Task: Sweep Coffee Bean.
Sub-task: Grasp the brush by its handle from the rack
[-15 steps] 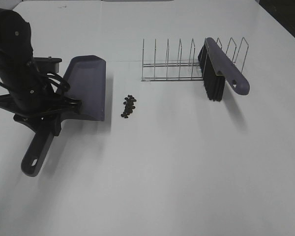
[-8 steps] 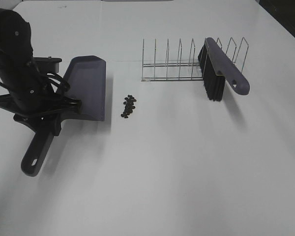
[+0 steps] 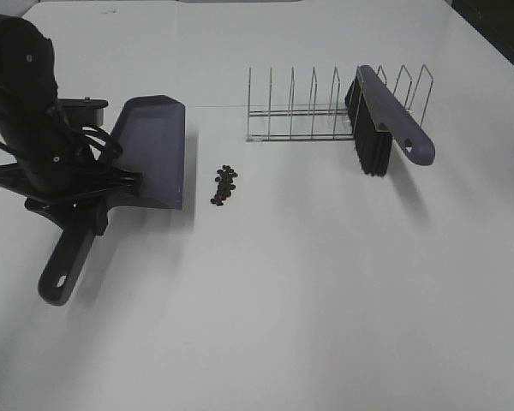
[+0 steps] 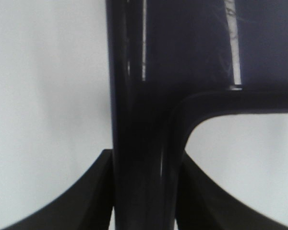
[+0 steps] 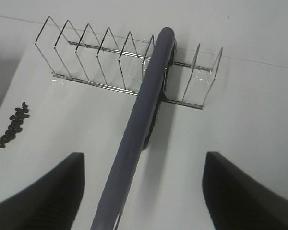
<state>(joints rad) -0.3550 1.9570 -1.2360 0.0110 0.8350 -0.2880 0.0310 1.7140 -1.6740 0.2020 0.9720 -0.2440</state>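
Observation:
The coffee beans (image 3: 224,185) lie in a small loose cluster on the white table; they also show in the right wrist view (image 5: 13,124). A dark purple dustpan (image 3: 152,152) sits just left of them, its open edge facing them across a short gap. My left gripper (image 3: 84,204) is shut on the dustpan's handle (image 4: 141,143). A purple brush (image 3: 387,116) with black bristles leans in a wire rack (image 3: 300,107). My right gripper (image 5: 144,191) is open, its fingers still well away from the brush handle (image 5: 141,120).
The wire rack (image 5: 96,52) stands at the back right of the table with several empty slots. The table's dark far right edge (image 3: 497,34) is beyond it. The left arm (image 3: 26,111) stands over the table's left side.

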